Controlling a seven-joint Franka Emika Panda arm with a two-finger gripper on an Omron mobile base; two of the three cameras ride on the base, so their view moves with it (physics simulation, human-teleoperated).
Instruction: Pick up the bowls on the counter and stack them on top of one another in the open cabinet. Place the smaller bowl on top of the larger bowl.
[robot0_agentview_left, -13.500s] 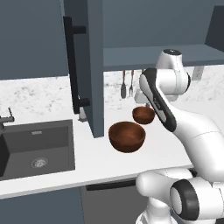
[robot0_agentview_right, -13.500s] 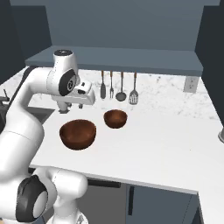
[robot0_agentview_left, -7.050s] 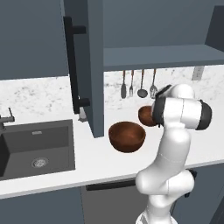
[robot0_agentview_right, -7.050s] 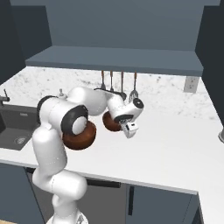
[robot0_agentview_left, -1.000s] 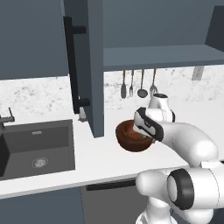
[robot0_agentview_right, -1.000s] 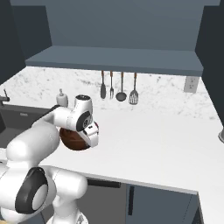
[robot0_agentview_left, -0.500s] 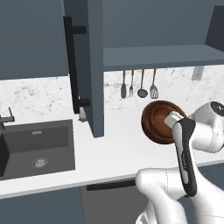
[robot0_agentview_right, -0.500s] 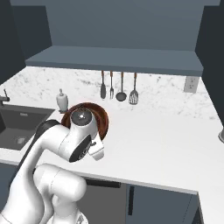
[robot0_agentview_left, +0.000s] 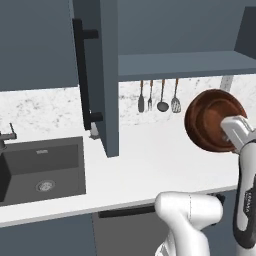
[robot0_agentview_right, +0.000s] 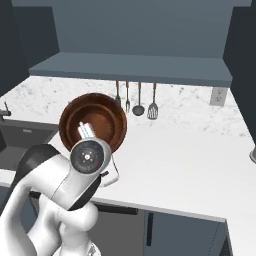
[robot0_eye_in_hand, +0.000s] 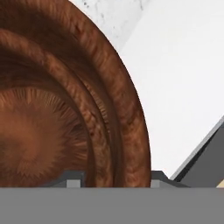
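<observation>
Item: larger bowl (robot0_agentview_left: 212, 120), reddish-brown, carried in the air with the smaller bowl (robot0_agentview_right: 96, 126) nested inside it as a concentric ring. Location: lifted off the counter (robot0_agentview_left: 150, 160), at about 3 o'clock in the left base view and 9 o'clock in the right base view, below and in front of the shelf of the open cabinet (robot0_agentview_left: 180, 64). Holder: gripper (robot0_eye_in_hand: 113, 180); its two fingertips (robot0_eye_in_hand: 74, 180) straddle both bowls' rims at the bottom of the hand view, so they appear to pinch both rims together (contact itself is cropped). Orientation: the pair is tilted, mouth facing up and back toward the base cameras, axis slanted; a round thing has no long axis, so the rim plane, slanted, is the reference. Handling judgement: the step in hand is the carry up to the shelf. Level the mouth upward before release, since a tilted stack may let the inner bowl slide out. Raise the rim above the shelf lip, enter well right of the open door's bar handle (robot0_agentview_left: 80, 75), and set down flat.
</observation>
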